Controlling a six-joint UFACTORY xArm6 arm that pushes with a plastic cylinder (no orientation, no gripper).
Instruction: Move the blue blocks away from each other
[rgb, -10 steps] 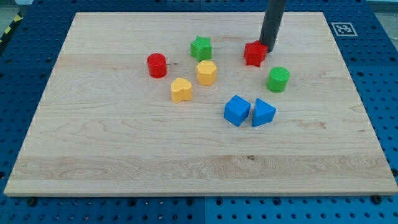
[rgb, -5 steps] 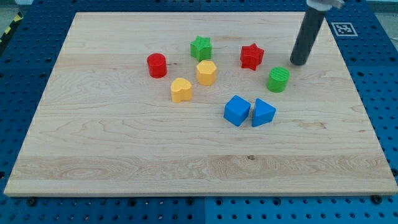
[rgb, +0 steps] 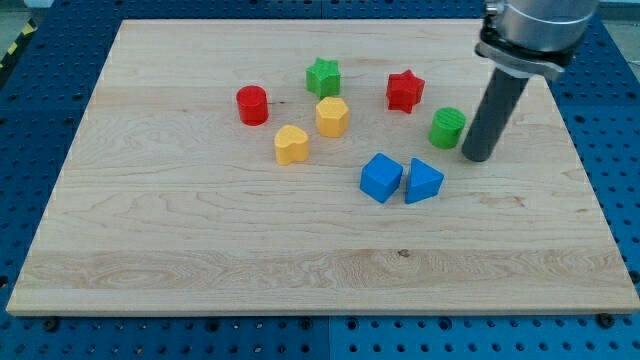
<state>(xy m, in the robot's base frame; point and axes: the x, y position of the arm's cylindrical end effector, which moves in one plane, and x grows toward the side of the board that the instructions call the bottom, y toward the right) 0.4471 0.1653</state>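
My tip (rgb: 476, 158), a bare rod holding nothing, stands just right of the green cylinder (rgb: 447, 128), toward the board's (rgb: 150, 280) right edge, seemingly placed to get beside the touching blue cube (rgb: 380, 178) and blue triangular block (rgb: 423, 181).

my tip (rgb: 476, 158) beside green cylinder (rgb: 447, 128), blue blocks (rgb: 401, 180) touching

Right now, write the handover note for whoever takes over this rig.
My tip is on the board, just right of the green cylinder and up-right of the blue blocks.
The blue cube and blue triangular block sit side by side, touching or nearly so.
Done: nothing; the blues are not separated.
Left: push one blue block away from the other.
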